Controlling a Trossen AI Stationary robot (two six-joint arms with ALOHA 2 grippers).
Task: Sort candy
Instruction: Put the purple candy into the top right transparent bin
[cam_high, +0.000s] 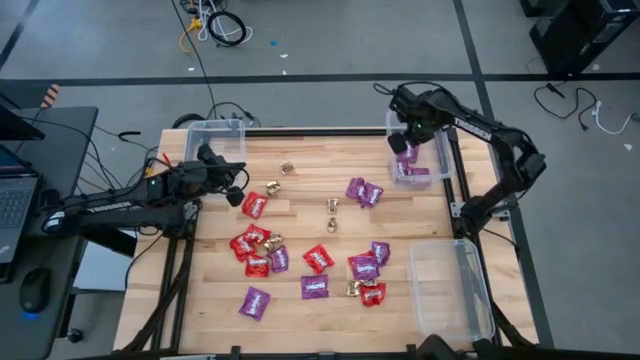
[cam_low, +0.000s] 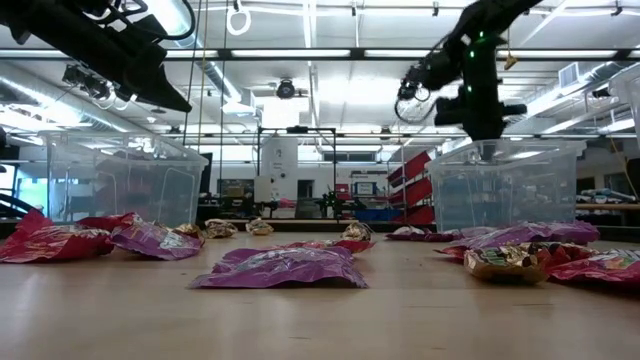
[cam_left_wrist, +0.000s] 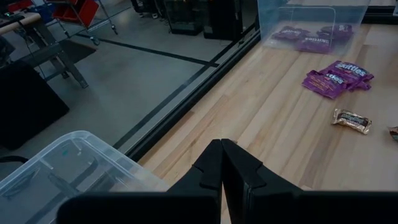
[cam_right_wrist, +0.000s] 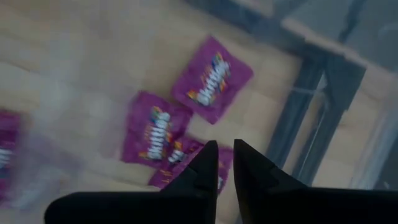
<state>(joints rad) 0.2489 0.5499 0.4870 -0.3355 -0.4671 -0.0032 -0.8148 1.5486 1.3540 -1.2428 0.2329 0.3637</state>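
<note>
Wooden table (cam_high: 300, 215): purple Skittles packets (cam_right_wrist: 212, 78) under right tool (cam_right_wrist: 226, 163), slightly parted, empty.

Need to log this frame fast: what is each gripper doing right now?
Left gripper: shut, holding nothing, near the left bin.
Right gripper: slightly open, empty, over the bin with purple packets.

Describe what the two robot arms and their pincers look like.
Both arms are dark, nearly black, jointed links with white lettering along the forearm. The left arm shows a small green light and black cabling near its wrist. The right arm has cables looped at its wrist. Each pincer has two dark, tapered, wedge-shaped fingers.
</note>
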